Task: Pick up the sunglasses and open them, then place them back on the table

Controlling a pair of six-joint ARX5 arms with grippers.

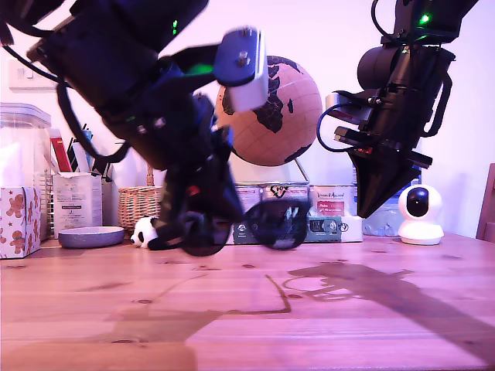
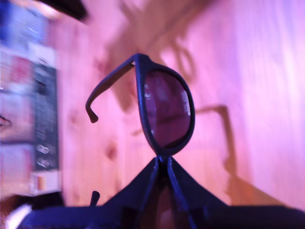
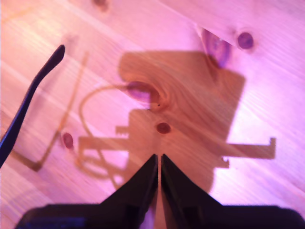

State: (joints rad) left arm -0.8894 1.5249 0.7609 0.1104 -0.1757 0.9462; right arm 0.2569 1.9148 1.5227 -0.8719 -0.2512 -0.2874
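Evidently, my first gripper [image 2: 162, 164] pinches the black plastic-framed sunglasses [image 1: 255, 224] mid-frame in the exterior view, above the reddish-brown pine table [image 1: 309, 325]; my second gripper [image 3: 159, 160] hangs closed and empty. Edge-only grip risks slipping.

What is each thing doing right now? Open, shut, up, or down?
sunglasses: held up off the table, both side arms swung open
my first tool: shut on the sunglasses' frame
my second tool: shut, holding nothing, above the table
table: bare wood under both tools
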